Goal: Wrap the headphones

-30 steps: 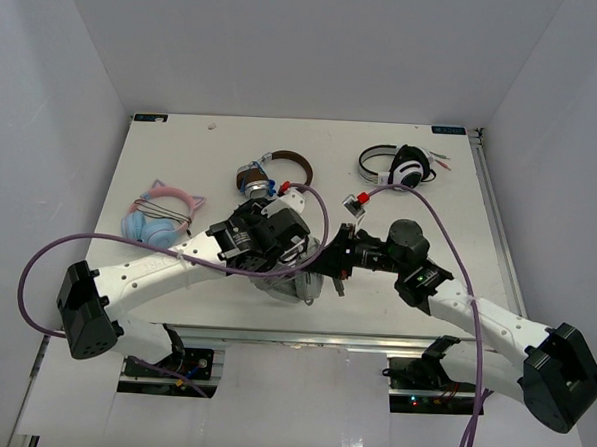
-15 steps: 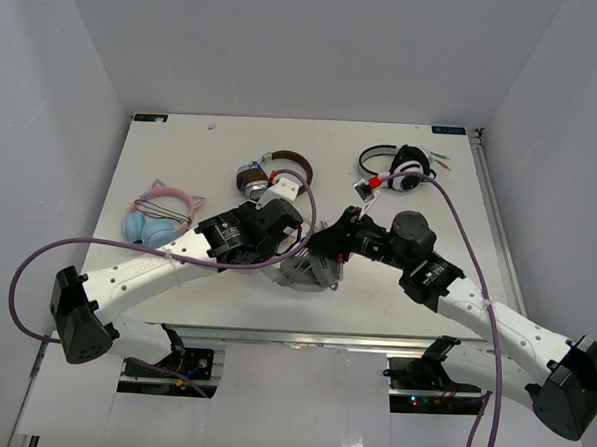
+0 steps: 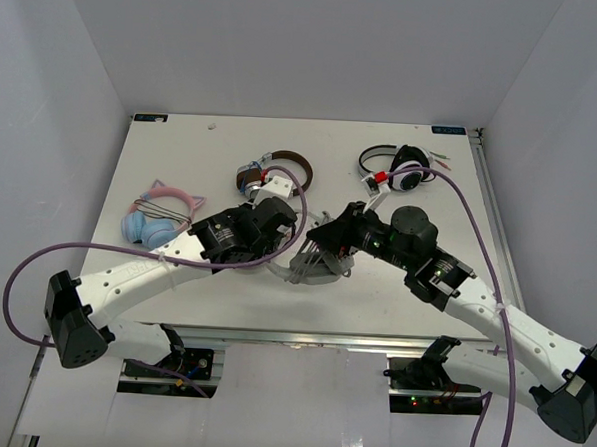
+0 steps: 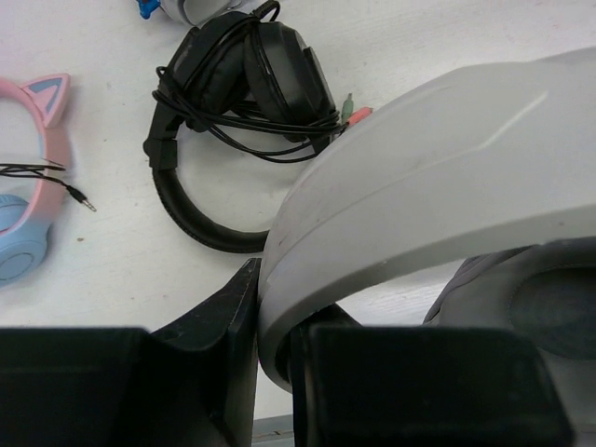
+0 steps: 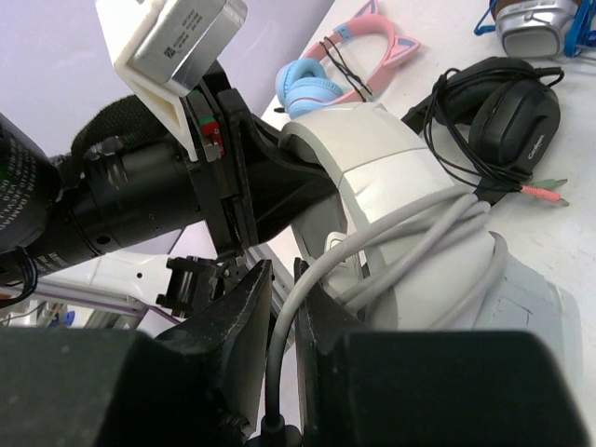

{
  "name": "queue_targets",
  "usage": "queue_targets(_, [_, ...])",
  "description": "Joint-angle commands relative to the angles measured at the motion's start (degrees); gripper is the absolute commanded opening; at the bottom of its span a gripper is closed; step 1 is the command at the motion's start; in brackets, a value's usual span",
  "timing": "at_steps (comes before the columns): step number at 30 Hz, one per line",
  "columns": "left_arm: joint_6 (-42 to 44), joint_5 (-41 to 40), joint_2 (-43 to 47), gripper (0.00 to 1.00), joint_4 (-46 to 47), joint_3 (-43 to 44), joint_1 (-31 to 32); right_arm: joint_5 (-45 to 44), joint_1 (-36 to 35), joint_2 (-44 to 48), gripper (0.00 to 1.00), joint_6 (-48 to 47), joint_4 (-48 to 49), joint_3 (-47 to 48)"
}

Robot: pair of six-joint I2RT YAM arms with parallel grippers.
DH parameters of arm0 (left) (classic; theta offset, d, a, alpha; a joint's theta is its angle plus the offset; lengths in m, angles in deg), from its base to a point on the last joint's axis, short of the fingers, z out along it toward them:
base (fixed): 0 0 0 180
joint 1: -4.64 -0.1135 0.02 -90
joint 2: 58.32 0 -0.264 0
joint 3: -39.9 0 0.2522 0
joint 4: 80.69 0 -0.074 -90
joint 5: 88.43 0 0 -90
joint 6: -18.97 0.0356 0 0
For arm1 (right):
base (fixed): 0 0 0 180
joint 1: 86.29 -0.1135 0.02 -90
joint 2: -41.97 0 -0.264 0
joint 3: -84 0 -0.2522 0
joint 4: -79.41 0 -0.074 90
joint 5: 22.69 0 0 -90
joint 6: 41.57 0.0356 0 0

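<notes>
The headphones (image 3: 314,268) hang between my two grippers above the table's middle. Their wide white band (image 4: 438,177) fills the left wrist view, with a grey ear cup (image 4: 531,298) at the lower right. My left gripper (image 4: 277,312) is shut on the band's end; it shows in the top view (image 3: 283,245) too. The thin grey cable (image 5: 424,237) lies in several turns across the band (image 5: 372,158). My right gripper (image 5: 284,279) is just opening on a stretch of that cable (image 5: 277,372) near its plug, close beside the left gripper. In the top view the right gripper (image 3: 326,237) is just right of the left one.
A black pair of headphones (image 4: 247,84) with a bundled cord lies on the table just beyond the held pair. A pink and blue cat-ear pair (image 3: 161,212) is at the left, a brown and silver pair (image 3: 274,172) at the far middle, a white pair with black cups (image 3: 401,169) at the far right.
The right gripper has moved away from the near edge and both have moved a little to the right, carrying the headphones with them. The right wrist has swung further over the band with the cable.
</notes>
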Motion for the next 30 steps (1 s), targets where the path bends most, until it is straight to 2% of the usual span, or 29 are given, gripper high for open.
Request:
queue_targets(1, [-4.3,4.8,7.3,0.0,9.1,-1.3,-1.3,-5.6,-0.6,1.9,0.22,-2.6,-4.6,4.9])
queue_targets(5, [-5.6,6.3,7.6,0.0,11.2,-2.2,-1.4,-6.7,-1.5,1.5,0.22,-3.7,-6.6,6.5])
queue_targets(8, [-6.5,5.2,7.7,0.0,11.9,-2.9,-1.6,-3.5,-1.8,0.7,0.24,-3.8,-3.6,6.2])
queue_targets(13, [-7.2,4.0,8.6,0.0,12.8,-3.8,-1.7,-3.2,-2.9,-0.8,0.26,-4.2,-3.0,6.9])
queue_targets(18, [-7.3,3.3,9.5,0.0,13.4,-4.5,-1.8,-5.8,-3.9,-1.2,0.3,-4.6,-3.8,7.5])
queue_targets(24, [-4.9,3.2,13.3,0.0,19.7,-8.3,-1.8,-8.4,-5.6,-2.2,0.33,-5.6,-7.3,9.3])
queue_targets(30, [-4.9,1.3,14.4,0.0,21.5,-9.3,-1.9,-12.9,-8.4,-3.6,0.4,-7.4,-11.6,12.8])
